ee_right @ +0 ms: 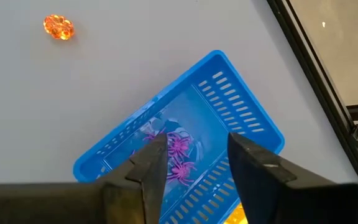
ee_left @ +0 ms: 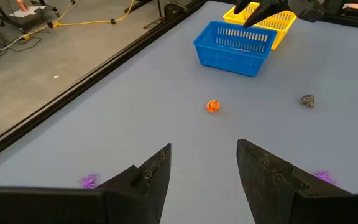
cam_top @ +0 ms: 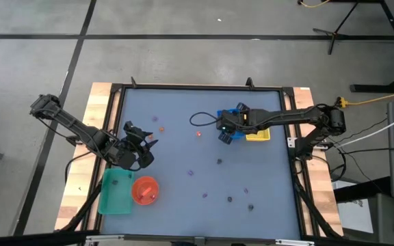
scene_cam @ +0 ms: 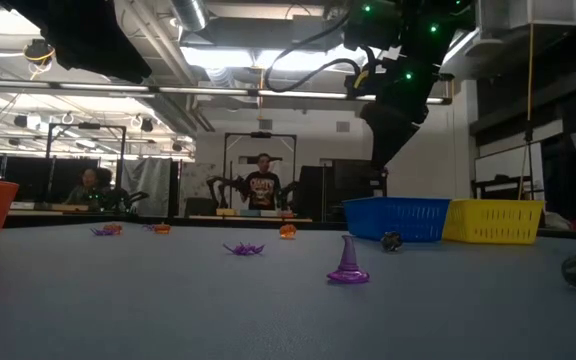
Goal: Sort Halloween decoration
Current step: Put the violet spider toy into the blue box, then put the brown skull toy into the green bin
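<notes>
Upright purple witch-hat piece (scene_cam: 348,262), point skyward

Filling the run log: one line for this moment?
right tool: open, over blue tray | purple spiders: in blue tray | left tool: open, empty

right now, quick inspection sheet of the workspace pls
surface: grey-blue table, wooden side edges
job's things: purple pieces in blue tray; orange piece, purple hat and others loose on table
clutter: yellow tray, green tray, orange bowl
grippers: right gripper open above blue tray, empty; left gripper open, empty, over table
cables: yellow cable on floor
surroundings: people in room behind
</notes>
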Motion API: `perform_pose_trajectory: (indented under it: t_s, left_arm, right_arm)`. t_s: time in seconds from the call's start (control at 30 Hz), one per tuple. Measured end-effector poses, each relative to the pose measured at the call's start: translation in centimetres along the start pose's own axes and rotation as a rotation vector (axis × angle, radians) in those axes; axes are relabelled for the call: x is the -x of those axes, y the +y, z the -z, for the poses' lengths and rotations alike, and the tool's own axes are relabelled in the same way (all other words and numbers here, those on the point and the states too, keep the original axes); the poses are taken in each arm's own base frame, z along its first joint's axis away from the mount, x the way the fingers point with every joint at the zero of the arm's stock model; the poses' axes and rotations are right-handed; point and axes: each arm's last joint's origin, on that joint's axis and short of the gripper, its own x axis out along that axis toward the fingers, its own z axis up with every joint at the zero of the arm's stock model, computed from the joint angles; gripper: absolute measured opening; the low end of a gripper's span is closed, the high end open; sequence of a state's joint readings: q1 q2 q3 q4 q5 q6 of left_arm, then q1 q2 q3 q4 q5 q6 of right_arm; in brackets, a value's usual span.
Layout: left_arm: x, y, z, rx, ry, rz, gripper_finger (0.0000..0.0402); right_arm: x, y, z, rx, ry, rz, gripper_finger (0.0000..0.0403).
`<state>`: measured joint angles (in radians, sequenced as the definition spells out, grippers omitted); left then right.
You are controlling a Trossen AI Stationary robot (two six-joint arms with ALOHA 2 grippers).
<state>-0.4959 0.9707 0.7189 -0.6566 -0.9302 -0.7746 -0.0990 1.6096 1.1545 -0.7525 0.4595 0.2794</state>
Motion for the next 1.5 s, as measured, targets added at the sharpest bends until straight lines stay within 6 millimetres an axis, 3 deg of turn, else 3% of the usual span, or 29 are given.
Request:
perform_pose_trajectory:
  t_s: [0.83,1.07,1.33,1.5]
  left_arm:
    - [0.0,-0.1,-0.2,0.020,-0.011,0.011,0.0167]
    - [0.0,-0.3,-0.3,0.031,-0.019,0.018,0.0167]
    - [0.1,-0.8,-0.9,-0.012,-0.067,0.057,0.0167]
    - [0.1,-0.9,-1.0,-0.009,-0.072,0.061,0.0167]
  right_arm:
    - [0.0,0.0,0.0,0.001,0.002,-0.003,0.0166]
    - [1.5,0.1,-0.4,0.046,0.098,-0.205,0.0166]
    - [4.6,4.0,-0.6,0.242,0.038,-0.541,0.0166]
    - [6.4,6.8,0.7,0.424,-0.018,-0.586,0.0166]
